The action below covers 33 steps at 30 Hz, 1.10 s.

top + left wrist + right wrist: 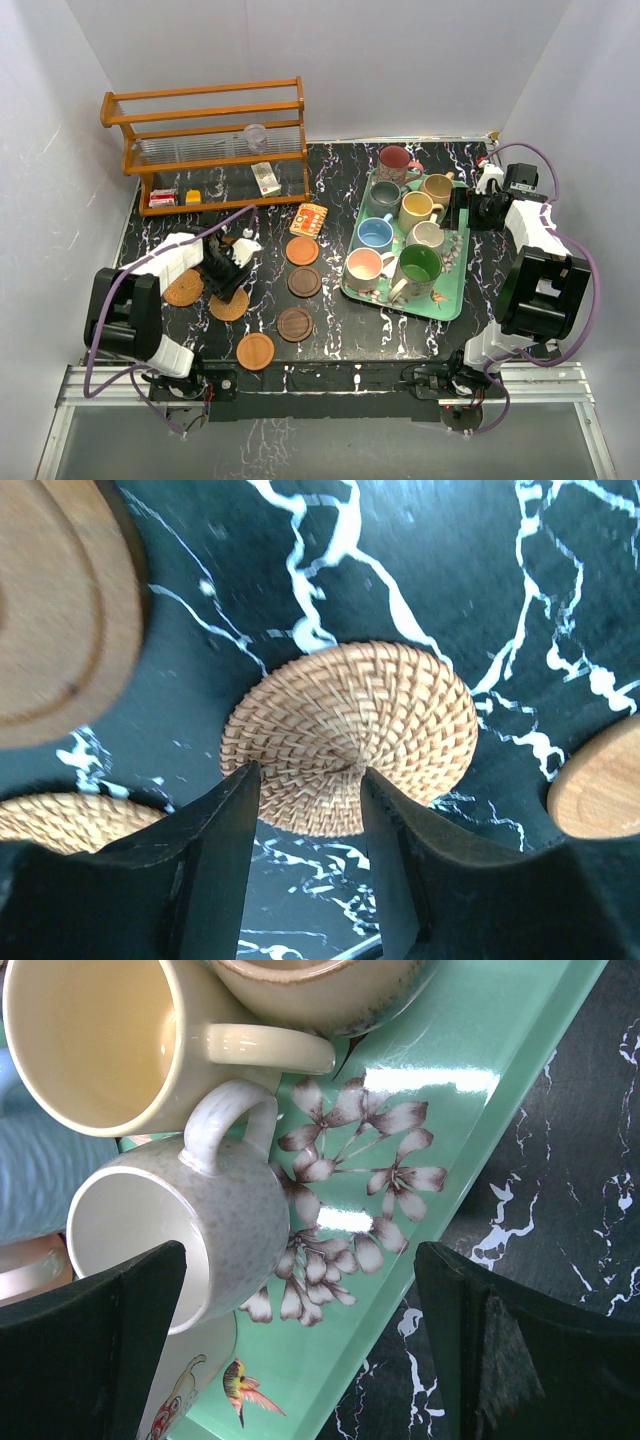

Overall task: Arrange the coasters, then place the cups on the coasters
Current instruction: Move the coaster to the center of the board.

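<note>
Probably the woven coaster (350, 730) is light and stiff, best pinched at its rim; left fingers (215, 870) half-open over it, right fingers (90, 1350) wide.

On the left arm (172, 256) the jaws stand half open, on the right arm (530, 226) wide.
</note>
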Each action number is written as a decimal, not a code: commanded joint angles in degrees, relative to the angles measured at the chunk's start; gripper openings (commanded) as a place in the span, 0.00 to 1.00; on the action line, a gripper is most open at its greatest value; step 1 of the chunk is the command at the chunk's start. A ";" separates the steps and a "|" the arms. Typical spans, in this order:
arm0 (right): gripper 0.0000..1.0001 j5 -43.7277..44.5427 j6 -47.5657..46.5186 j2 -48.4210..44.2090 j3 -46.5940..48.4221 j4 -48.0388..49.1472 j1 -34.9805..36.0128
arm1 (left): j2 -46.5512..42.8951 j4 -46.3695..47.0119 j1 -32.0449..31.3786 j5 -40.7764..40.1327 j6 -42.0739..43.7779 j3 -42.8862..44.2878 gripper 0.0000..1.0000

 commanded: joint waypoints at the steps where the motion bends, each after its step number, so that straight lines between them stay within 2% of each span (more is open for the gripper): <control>1: 0.98 -0.75 -0.57 -1.80 2.11 1.58 -0.06 | 3.58 2.68 0.11 1.90 -0.35 4.29 0.44; 16: 0.98 -0.50 -0.59 -1.13 2.08 1.58 -0.06 | 6.19 7.32 2.71 -4.10 -2.25 6.73 0.41; 25: 0.98 -0.40 -0.59 -0.98 1.99 1.59 -0.06 | 7.55 8.73 2.73 -1.56 -3.39 9.56 0.41; 33: 0.98 -0.37 -0.59 -0.81 2.08 1.58 -0.06 | 8.87 7.50 2.51 3.98 -4.43 10.35 0.41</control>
